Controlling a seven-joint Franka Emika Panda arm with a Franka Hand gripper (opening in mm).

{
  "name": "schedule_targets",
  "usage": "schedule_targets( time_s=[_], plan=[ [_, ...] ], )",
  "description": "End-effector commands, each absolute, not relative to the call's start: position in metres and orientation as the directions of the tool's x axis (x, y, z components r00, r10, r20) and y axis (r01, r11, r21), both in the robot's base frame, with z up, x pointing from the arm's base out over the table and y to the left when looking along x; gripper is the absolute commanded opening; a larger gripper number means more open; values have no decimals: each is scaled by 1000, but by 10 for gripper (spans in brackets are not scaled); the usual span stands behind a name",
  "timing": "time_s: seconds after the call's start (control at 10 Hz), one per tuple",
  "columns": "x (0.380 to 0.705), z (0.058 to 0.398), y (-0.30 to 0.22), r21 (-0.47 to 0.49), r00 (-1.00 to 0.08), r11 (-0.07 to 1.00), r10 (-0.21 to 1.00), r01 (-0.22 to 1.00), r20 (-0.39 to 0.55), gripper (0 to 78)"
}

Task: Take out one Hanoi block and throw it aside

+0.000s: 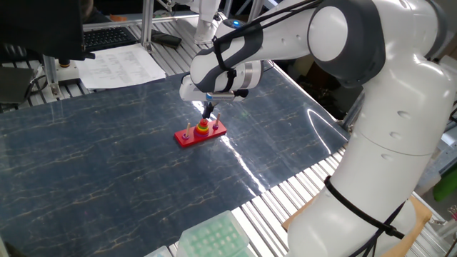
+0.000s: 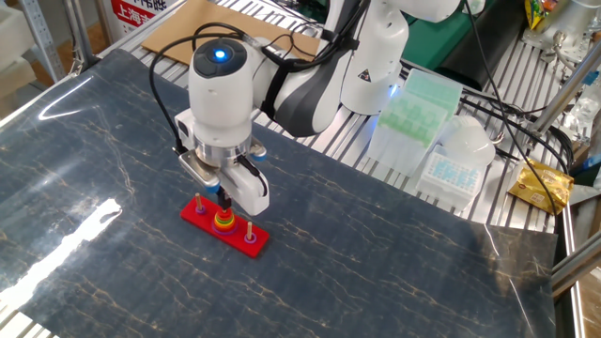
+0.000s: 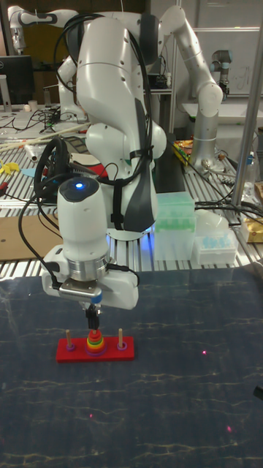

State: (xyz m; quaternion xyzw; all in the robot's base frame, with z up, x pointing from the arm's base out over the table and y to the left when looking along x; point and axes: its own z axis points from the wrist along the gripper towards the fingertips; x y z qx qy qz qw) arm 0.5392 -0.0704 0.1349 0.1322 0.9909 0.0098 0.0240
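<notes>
The red base (image 2: 203, 219) with three pegs lies on the dark mat, also visible in the tall view as the base (image 3: 73, 355). Its middle peg carries a stack of rings (image 2: 224, 223), yellow and green among them. My gripper (image 2: 223, 199) points straight down over that middle peg, fingers pinched close together. The Hanoi block (image 3: 93, 331), a tiny red ring, sits below the fingertips at the top of the stack. In the tall view my gripper (image 3: 93, 320) hangs directly over the stack of rings (image 3: 93, 342). The hand partly hides the peg top.
Green tip racks (image 2: 418, 103) and a clear box (image 2: 453, 169) stand on the metal rails at the mat's far right. Cardboard (image 2: 202, 19) lies behind the mat. Papers (image 1: 121, 66) rest at the back left in one fixed view.
</notes>
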Motion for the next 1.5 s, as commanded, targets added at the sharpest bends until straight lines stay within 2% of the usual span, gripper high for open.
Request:
schedule_targets(
  time_s=[0.1,0.7,0.8,1.5],
  plan=[
    [540,136,-71,22,-964,965,261,260,-49,0],
    [540,136,-71,21,-961,962,273,272,-48,0],
    [540,136,-71,21,-961,962,273,272,-48,775],
    [540,136,-71,21,-961,962,273,272,-48,775]
  ],
)
